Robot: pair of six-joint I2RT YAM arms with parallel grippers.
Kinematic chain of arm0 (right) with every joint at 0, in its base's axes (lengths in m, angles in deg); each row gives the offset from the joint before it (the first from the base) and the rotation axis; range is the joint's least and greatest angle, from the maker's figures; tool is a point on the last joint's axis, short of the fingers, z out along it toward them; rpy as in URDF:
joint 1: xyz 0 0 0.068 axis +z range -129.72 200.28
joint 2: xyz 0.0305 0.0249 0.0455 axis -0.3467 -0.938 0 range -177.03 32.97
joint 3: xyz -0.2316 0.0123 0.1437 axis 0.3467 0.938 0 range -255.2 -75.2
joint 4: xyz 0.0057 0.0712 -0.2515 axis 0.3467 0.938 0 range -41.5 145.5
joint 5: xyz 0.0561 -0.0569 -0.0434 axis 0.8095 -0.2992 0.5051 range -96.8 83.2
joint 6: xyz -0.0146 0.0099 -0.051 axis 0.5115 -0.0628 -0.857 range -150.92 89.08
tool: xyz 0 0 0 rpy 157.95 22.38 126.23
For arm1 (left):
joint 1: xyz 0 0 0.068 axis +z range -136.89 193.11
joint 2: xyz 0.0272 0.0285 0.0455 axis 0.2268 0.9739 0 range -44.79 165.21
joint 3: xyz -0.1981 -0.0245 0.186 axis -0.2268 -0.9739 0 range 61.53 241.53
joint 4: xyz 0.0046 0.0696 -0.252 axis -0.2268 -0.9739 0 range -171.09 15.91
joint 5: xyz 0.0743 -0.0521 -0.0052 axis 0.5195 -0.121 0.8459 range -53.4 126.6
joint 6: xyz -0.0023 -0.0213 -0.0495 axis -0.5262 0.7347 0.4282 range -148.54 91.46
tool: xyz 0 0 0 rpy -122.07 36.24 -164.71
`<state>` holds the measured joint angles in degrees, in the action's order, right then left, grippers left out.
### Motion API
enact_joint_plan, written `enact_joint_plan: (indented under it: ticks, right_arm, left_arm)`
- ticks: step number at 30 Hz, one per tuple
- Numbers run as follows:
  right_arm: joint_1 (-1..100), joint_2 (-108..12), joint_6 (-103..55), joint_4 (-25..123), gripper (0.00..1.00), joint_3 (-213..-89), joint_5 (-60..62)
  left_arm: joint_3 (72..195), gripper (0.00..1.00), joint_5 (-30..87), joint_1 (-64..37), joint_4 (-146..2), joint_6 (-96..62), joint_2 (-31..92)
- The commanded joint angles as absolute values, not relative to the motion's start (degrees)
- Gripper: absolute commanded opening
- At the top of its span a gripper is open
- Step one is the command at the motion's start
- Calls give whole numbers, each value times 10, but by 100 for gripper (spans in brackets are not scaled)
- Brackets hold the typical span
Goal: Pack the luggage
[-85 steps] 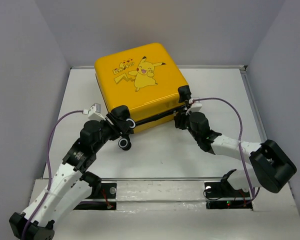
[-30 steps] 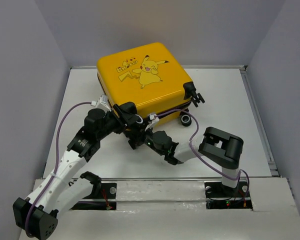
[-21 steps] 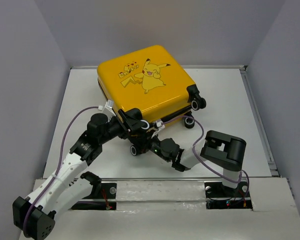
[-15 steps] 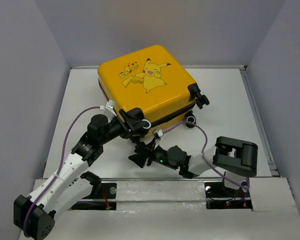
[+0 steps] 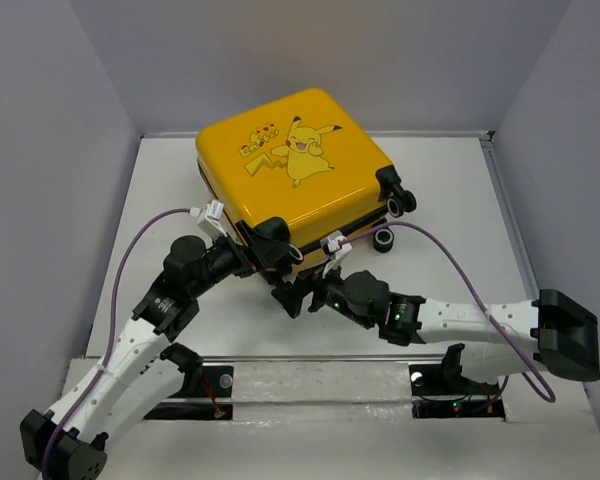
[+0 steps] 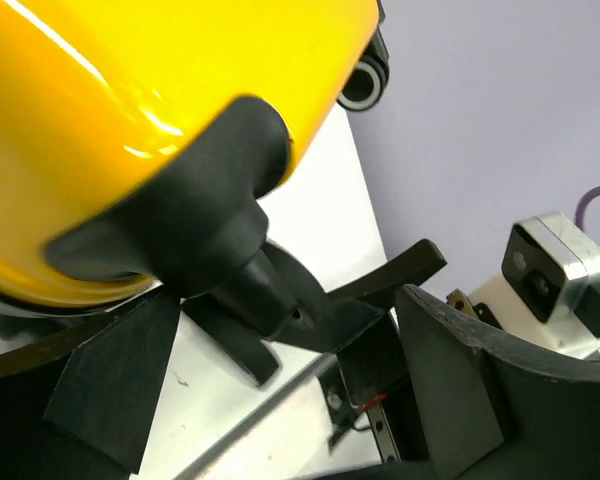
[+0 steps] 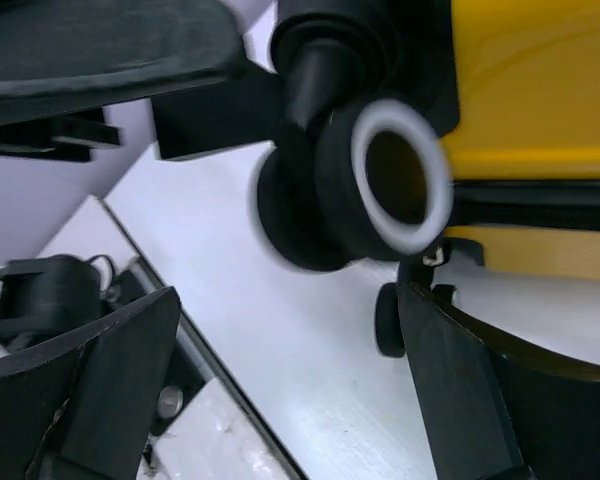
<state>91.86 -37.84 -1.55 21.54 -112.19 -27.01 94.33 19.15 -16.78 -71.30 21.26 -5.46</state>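
The luggage (image 5: 290, 165) is a closed yellow suitcase with a cartoon print, lying flat and turned at an angle at the back of the table. My left gripper (image 5: 268, 244) is open around the black wheel mount (image 6: 205, 205) at the near corner; the yellow shell (image 6: 130, 90) fills the upper left of that view. My right gripper (image 5: 298, 293) is open just in front of the same corner. Its caster wheel (image 7: 380, 185), black with a white ring, sits just beyond the right gripper's (image 7: 290, 295) wide-apart fingers (image 7: 110, 370).
Two more caster wheels (image 5: 382, 240) (image 5: 400, 203) stick out at the suitcase's right corner. The white table (image 5: 450, 270) has raised side edges, grey walls around it and a metal rail (image 5: 310, 365) along its near edge.
The suitcase has moved only a little over the last seconds. My right arm left its right corner, swung round to the near corner and has now stretched out towards the wheel. My left gripper stays at that corner.
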Motion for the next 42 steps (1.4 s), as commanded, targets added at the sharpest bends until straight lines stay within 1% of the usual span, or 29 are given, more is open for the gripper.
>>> enact_joint_plan:
  ticks: [1,3,7,10,13,15,17,20,22,24,26,27,28,29,30,32,33,36,37,38,40,42]
  right_arm:
    - [885,-404,-54,297,96,-1207,-282]
    - [871,-435,-71,295,96,-1232,-275]
    - [856,-469,-90,271,95,-1275,-271]
    - [821,-495,-75,264,95,-1285,-254]
    - [815,-508,-60,249,93,-1286,-231]
    - [815,-519,-61,262,92,-1301,-219]
    - [815,-528,-62,307,90,-1316,-213]
    - [815,-529,-64,361,87,-1332,-229]
    - [815,-520,-70,379,77,-1336,-251]
    - [815,-510,-81,407,53,-1350,-273]
    - [815,-508,-100,446,23,-1380,-279]
    - [815,-513,-107,464,19,-1395,-279]
    - [815,-518,-114,507,11,-1410,-279]
    - [815,-522,-130,527,8,-1427,-281]
    - [815,-528,-138,545,7,-1463,-286]
    - [815,-552,-163,605,7,-1506,-303]
    - [820,-562,-172,621,7,-1550,-310]
    - [840,-607,-198,681,7,-1640,-321]
    - [840,-618,-203,681,7,-1641,-321]
    - [845,-638,-209,686,7,-1677,-319]
    - [845,-657,-217,688,7,-1712,-297]
    - [851,-690,-227,689,7,-1764,-286]
  left_arm:
    - [983,99,249,-160,-702,144,-92]
    - [979,99,262,-160,-712,141,-100]
    - [972,99,253,-160,-705,145,-98]
    - [969,99,246,-160,-706,144,-96]
    - [963,99,251,-159,-715,142,-104]
    - [955,99,261,-159,-727,140,-119]
    - [951,98,279,-159,-740,136,-137]
    - [941,92,294,-159,-770,131,-167]
    - [929,85,304,-159,-788,133,-183]
    - [902,80,312,-159,-801,145,-208]
    - [868,76,312,-159,-807,154,-231]
    - [855,70,311,-159,-808,166,-239]
    - [828,66,305,-159,-804,171,-252]
    - [815,63,287,-159,-791,174,-255]
    - [803,58,281,-159,-784,179,-258]
    - [772,56,268,-160,-754,193,-257]
    - [764,52,268,-160,-745,194,-255]
    - [750,46,274,-162,-701,195,-242]
    - [750,45,276,-162,-689,193,-240]
    - [749,44,280,-162,-677,191,-235]
    - [750,41,292,-167,-648,183,-229]
    - [749,41,311,-170,-630,178,-213]
